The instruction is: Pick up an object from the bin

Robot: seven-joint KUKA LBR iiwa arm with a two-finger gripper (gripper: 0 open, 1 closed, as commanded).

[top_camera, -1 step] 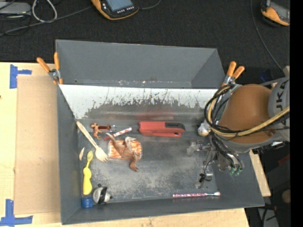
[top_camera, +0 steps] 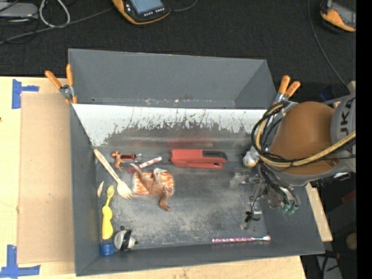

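Fingers [top_camera: 253, 214] — half hidden below wrist [top_camera: 302, 141], near pink stick [top_camera: 240, 239]

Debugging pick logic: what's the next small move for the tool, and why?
Likely shift the tool a little toward the bin's front wall, over the thin pink stick. The tool hangs above bare floor on the right, the stick lies nearest it, and the red handle, brown dinosaur and yellow toothbrush lie farther left.

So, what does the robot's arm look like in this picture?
A rounded orange-brown cover sits at the wrist, with black and yellow cables looped around it. The pale link behind carries dark letters. Below is a dark metal gripper with a small green part.
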